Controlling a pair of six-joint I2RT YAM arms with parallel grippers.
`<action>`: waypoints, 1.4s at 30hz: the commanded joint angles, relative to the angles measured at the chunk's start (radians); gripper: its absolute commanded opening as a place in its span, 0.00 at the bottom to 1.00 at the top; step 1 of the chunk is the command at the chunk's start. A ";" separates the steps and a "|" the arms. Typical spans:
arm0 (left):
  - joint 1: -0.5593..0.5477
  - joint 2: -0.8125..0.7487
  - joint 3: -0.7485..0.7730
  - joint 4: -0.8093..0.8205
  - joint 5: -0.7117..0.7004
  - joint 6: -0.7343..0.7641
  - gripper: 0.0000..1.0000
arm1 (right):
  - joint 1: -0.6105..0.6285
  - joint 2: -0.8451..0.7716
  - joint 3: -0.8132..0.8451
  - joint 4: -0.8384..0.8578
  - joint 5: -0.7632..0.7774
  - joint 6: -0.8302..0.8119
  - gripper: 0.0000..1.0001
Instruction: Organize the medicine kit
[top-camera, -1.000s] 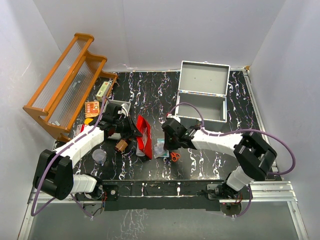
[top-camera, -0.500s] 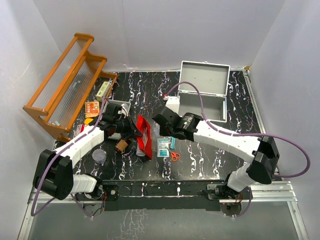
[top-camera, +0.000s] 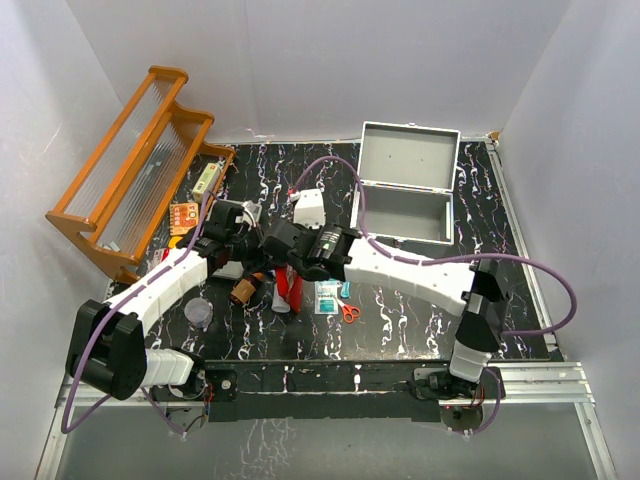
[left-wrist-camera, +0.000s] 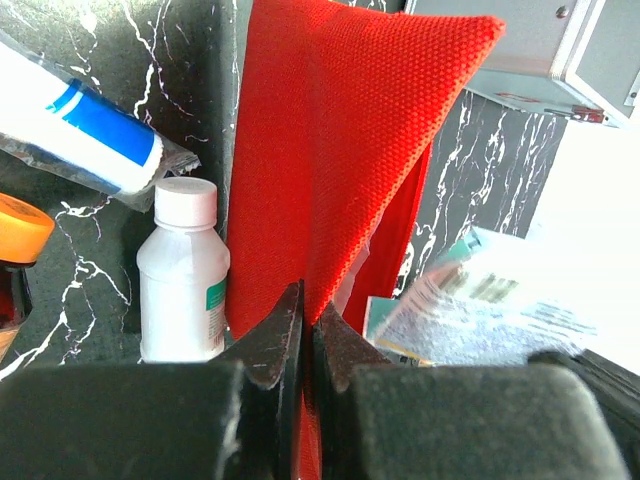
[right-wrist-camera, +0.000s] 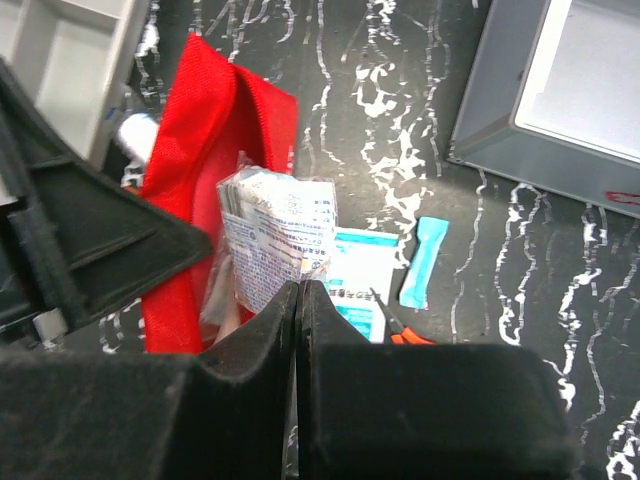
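Observation:
A red fabric pouch (top-camera: 290, 283) lies on the dark marbled table; it also shows in the left wrist view (left-wrist-camera: 330, 160) and the right wrist view (right-wrist-camera: 205, 150). My left gripper (left-wrist-camera: 308, 335) is shut on the pouch's edge and holds it up. My right gripper (right-wrist-camera: 300, 300) is shut on a clear printed packet (right-wrist-camera: 280, 235) and holds it at the pouch's open mouth. The packet shows blurred in the left wrist view (left-wrist-camera: 490, 300). A white bottle (left-wrist-camera: 183, 270) and a blue-and-white tube (left-wrist-camera: 75, 120) lie left of the pouch.
A teal-and-white sachet (right-wrist-camera: 360, 275), a small teal strip (right-wrist-camera: 422, 260) and orange scissors (top-camera: 348, 311) lie right of the pouch. An open grey metal case (top-camera: 405, 190) sits far right. A wooden rack (top-camera: 130, 170) stands far left. A brown bottle (top-camera: 245, 291) and a clear cup (top-camera: 199, 313) lie nearby.
My right arm has swung left from the sachets to the pouch, carrying the clear packet. My left gripper has kept its hold on the pouch.

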 joint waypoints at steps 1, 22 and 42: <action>0.002 -0.029 0.045 -0.026 0.013 -0.010 0.00 | 0.004 0.047 0.083 -0.057 0.112 -0.013 0.00; 0.002 -0.045 0.037 0.027 0.038 -0.056 0.00 | 0.004 0.124 0.160 0.014 -0.064 -0.004 0.00; 0.002 -0.058 0.021 0.033 0.030 -0.014 0.00 | -0.018 -0.032 -0.035 0.215 -0.120 0.022 0.27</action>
